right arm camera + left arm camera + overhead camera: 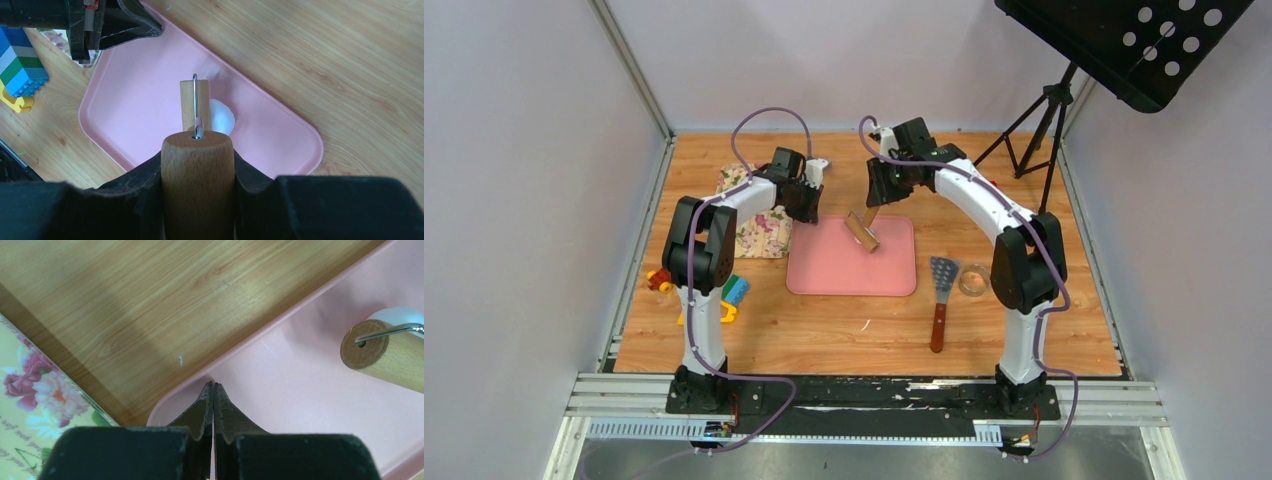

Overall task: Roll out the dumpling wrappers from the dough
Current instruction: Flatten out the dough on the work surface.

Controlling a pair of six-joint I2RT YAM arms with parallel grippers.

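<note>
Gripping the roller's wooden handle (197,150) between its two fingers, the right gripper (197,172) is holding the tool so that the barrel (188,102) is pointing away toward the middle of the pink tray (135,100). The dough (223,117), a small white lump, is lying near the centre of the right wrist view, showing just past the barrel's right side. The barrel is lying over or against it, though firm contact is hard to judge. This looks like the flattening stage, with the handle held high and steep, so that pushing sideways would drive the barrel across the lump. No neat round discs are showing anywhere.

The left gripper (213,389) is closed on nothing, its tips meeting at the tray's rim at the lower centre of the left wrist view. It is probably pinning that corner so the tray does not slide under the rolling.

Bare tray is lying on every side of the dough, most of it toward the lower left of the right wrist view, so a stroke has room before the raised rim. In the overhead view the spatula (941,295) and a small clear ring (973,280) are sitting right of the tray, well apart from the roller. The floral cloth (762,228) is lying just beside the tray's left edge.
</note>
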